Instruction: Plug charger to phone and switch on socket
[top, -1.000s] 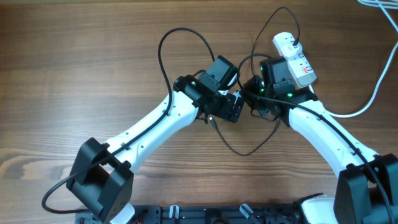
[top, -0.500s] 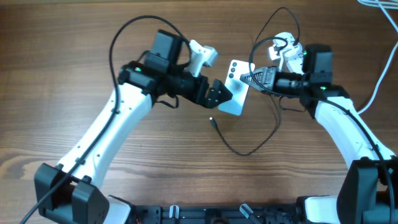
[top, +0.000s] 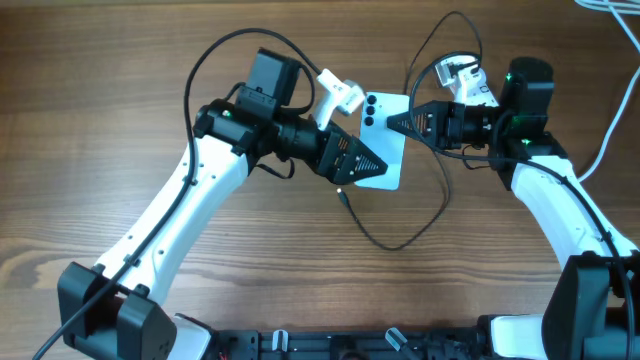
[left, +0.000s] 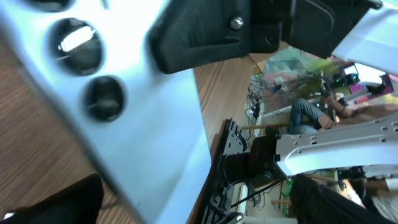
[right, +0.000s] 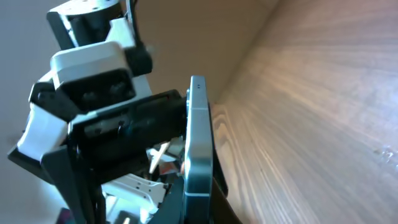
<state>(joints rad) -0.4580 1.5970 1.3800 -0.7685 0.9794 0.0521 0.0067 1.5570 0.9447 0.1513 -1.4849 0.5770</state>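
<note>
My right jaws pinch the edge of the phone (top: 392, 146), and my left jaws stand wide across it, not gripping it.

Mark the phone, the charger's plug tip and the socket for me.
phone (top: 393, 150), overhead view, on its bare white back.
charger plug tip (top: 342, 193), overhead view, on the cable's free end.
socket (top: 465, 78), overhead view, on its white casing's visible end.
</note>
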